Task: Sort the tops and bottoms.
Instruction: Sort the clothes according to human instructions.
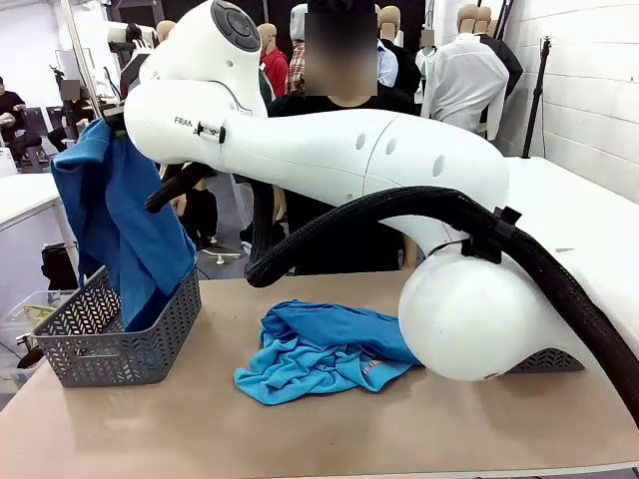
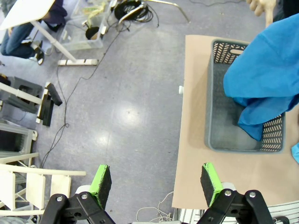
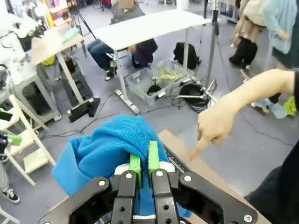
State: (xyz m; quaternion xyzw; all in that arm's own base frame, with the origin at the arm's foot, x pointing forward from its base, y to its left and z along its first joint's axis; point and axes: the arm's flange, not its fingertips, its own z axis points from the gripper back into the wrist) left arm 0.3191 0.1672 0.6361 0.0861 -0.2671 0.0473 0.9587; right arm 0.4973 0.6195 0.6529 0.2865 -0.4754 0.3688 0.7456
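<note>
My right gripper is shut on a medium blue top, its green pads pinched into the bunched fabric. In the front view this top hangs from high at the left, its lower end inside the grey basket. On the table's middle lies a heap of tops: a medium blue one over a turquoise one with a small red-white print. My left gripper is open over the floor beside the table's edge, holding nothing, with the basket and hanging top ahead. The bottoms are out of view.
A person stands at the table's far side; their hand points a finger down near the table edge. A second grey basket sits at the right, mostly behind my right arm. Cables and a clear bin lie on the floor.
</note>
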